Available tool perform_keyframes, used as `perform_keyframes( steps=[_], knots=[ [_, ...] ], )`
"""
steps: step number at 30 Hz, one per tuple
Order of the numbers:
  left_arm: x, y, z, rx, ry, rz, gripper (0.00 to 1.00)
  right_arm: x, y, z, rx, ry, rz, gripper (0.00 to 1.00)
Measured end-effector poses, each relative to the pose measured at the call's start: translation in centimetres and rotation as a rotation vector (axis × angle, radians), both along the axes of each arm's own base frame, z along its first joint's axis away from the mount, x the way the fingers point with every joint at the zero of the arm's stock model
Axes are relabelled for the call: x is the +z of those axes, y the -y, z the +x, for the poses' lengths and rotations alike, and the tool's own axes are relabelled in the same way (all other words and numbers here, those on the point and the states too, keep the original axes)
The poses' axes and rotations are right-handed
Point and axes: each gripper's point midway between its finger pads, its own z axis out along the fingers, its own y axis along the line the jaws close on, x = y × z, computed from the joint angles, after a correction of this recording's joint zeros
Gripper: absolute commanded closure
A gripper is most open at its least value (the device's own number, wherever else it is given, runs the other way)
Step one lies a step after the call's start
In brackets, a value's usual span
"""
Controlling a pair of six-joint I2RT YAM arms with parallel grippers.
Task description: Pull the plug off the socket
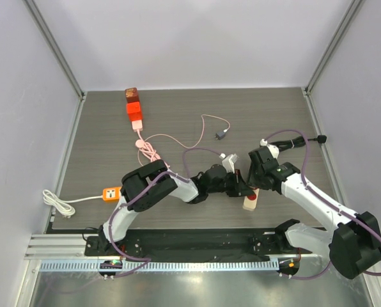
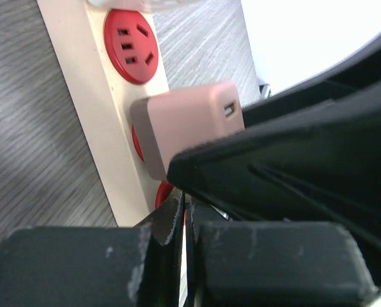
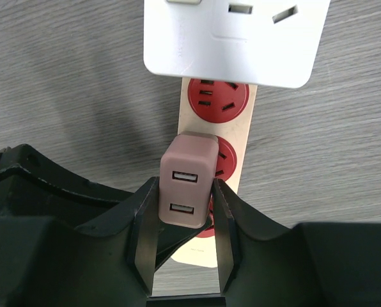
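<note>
The right pincer (image 3: 185, 220) clamps the plug (image 3: 189, 176), seated in the middle socket (image 3: 225, 160) of the strip (image 3: 245, 144). The left pincer (image 2: 183, 256), fingers together, sits over the strip's end. Pull crooked and the whole strip may lift instead.

Grey wood-grain table (image 1: 101, 128), white enclosure walls (image 1: 190, 45), aluminium corner posts (image 1: 55, 48), even light

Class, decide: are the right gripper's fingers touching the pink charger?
Touching. The right wrist view shows the right gripper closed on the pink charger, its fingers pressed against both sides with no gap.
</note>
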Motion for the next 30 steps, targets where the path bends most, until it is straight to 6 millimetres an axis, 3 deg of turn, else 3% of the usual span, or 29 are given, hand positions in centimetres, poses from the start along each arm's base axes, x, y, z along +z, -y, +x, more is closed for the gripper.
perform_keyframes(
  steps=[5,9,30],
  knots=[
    [-0.2,0.4,0.2,0.016,-0.047,0.022,1.0,0.0,0.1,0.0,-0.003,-0.002,-0.004,0.78],
    [-0.4,0.5,0.2,0.027,-0.079,0.037,1.0,0.2,0.3,0.0,-0.008,0.004,-0.01,0.99],
    [-0.2,3.0,1.2,0.082,-0.169,0.024,1.0,2.1,1.9,0.9,-0.061,0.055,-0.076,0.99]
  ],
)
